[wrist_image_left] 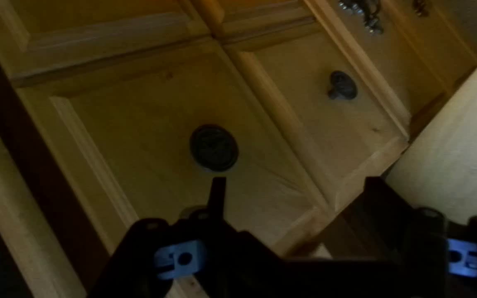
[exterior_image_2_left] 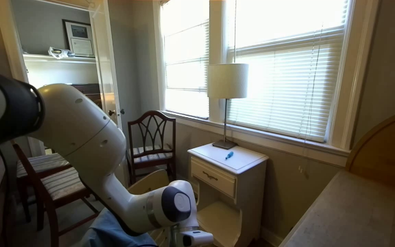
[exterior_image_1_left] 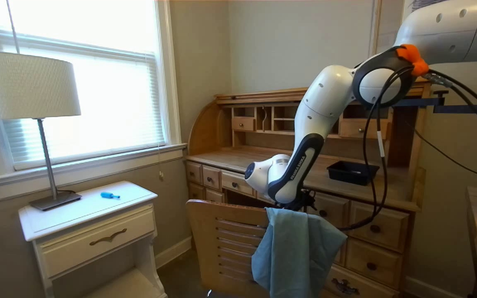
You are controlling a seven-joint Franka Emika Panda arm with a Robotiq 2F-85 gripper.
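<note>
My gripper (wrist_image_left: 295, 182) stands open in the wrist view, its two dark fingers wide apart and nothing between them. Just past the tip of the left finger (wrist_image_left: 217, 198) is a round dark knob (wrist_image_left: 213, 147) on a wooden drawer front (wrist_image_left: 151, 107); whether they touch I cannot tell. A second dark knob (wrist_image_left: 342, 85) sits on the neighbouring drawer. In an exterior view the gripper's dark body (exterior_image_1_left: 296, 203) is low before the roll-top desk (exterior_image_1_left: 255, 157), partly hidden behind a wooden chair (exterior_image_1_left: 230, 244) draped with a blue cloth (exterior_image_1_left: 292, 252).
A black tray (exterior_image_1_left: 352, 173) rests on the desktop. Beside the window, a white nightstand (exterior_image_2_left: 231, 166) bears a lamp (exterior_image_2_left: 227, 82) and a small blue tool (exterior_image_2_left: 229, 155). Dark wooden chairs (exterior_image_2_left: 151, 151) stand further back. Black cables (exterior_image_1_left: 381, 198) hang along the arm.
</note>
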